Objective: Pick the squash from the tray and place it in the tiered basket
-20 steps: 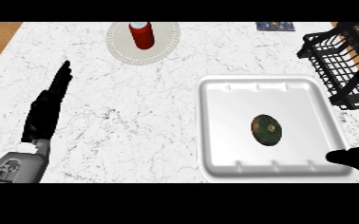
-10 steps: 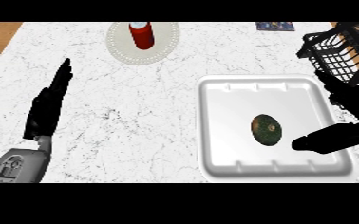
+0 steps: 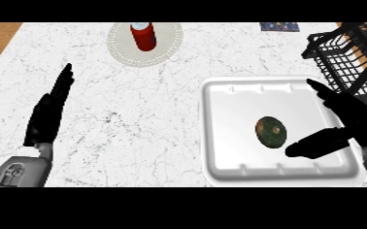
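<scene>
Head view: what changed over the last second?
The black right hand moved in from the lower right edge, up over the white tray, fingers open beside the dark green squash, holding nothing. The squash, open left hand, red bottle on its round plate and black wire basket stayed put.

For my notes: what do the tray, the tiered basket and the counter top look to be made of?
Tray: white, smooth and slightly glossy, with moulded ridges along its walls; likely plastic or foam. Basket: thin black bars in an open grid, probably coated metal wire. Counter top: white with fine grey veins, so marble-like stone or a laminate imitating it.
</scene>
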Action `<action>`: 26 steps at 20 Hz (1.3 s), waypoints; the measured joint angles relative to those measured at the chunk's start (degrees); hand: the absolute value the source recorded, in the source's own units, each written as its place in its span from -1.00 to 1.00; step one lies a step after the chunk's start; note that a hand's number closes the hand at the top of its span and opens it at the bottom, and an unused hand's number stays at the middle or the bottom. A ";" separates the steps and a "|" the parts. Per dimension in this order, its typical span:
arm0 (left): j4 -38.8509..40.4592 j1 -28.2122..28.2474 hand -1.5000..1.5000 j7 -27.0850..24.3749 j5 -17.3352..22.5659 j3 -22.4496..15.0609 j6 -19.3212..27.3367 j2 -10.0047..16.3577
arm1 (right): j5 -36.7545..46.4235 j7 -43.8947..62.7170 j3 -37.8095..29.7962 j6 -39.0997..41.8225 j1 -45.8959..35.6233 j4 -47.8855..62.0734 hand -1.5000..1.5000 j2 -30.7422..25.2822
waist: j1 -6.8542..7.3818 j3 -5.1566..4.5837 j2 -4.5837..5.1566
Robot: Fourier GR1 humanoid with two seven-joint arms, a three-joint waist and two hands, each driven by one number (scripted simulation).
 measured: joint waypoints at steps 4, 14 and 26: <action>-2.19 1.45 0.00 0.39 -0.55 0.42 -0.58 -0.24 | 3.05 0.17 1.80 0.63 1.03 -1.13 -1.00 0.79 | -0.03 0.00 -0.05; 0.32 -0.17 0.00 -0.23 -2.23 1.84 -1.40 -2.01 | 11.99 0.85 5.41 1.25 0.99 -1.50 -1.00 3.53 | -0.12 0.00 -0.02; -1.87 1.22 0.00 0.06 -2.96 3.81 -3.57 -2.15 | 16.25 0.67 6.19 2.06 2.01 2.33 -1.00 9.23 | -0.07 0.01 -0.03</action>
